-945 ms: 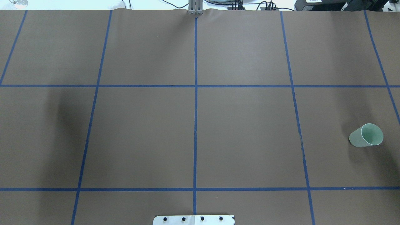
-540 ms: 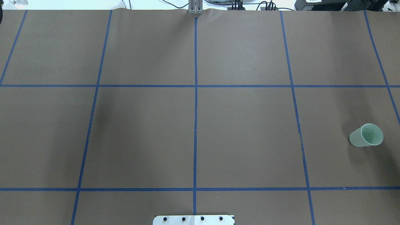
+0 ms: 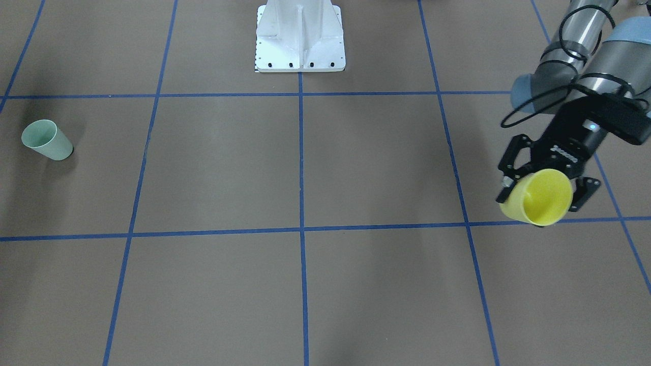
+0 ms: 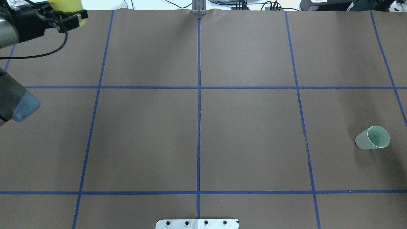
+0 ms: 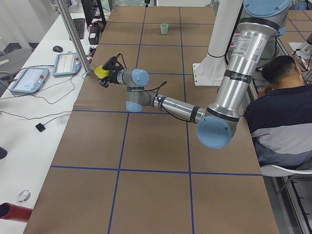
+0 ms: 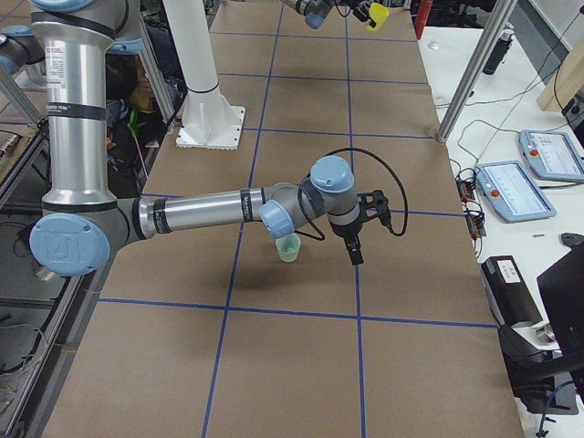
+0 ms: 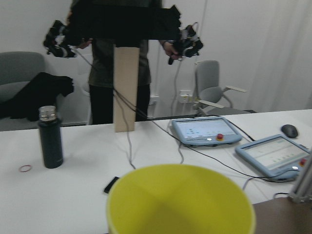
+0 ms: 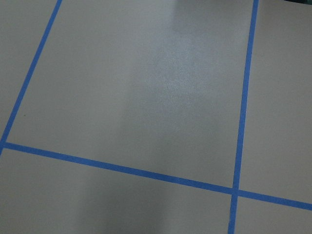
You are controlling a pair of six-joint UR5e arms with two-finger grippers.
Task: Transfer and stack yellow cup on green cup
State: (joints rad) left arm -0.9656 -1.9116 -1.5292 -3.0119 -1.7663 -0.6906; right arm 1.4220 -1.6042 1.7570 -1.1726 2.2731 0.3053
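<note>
The carry is in hand, I judge: the left pincer (image 3: 543,195) is clamped on the yellow cup (image 3: 545,202), held clear of the worktop (image 4: 248,133) near its far left edge. The green cup (image 4: 372,137) lies on its side well apart, toward the right edge, just beside the right pincer (image 6: 355,252) (apart or together, I cannot tell). Next comes a long crossing, probably a hand-over midway. The worktop is brown, gridded with blue tape (image 4: 199,111). Teach pendants (image 5: 29,79) lie on a white side desk (image 5: 29,126), and a seated man (image 5: 280,112) is by the robot.
</note>
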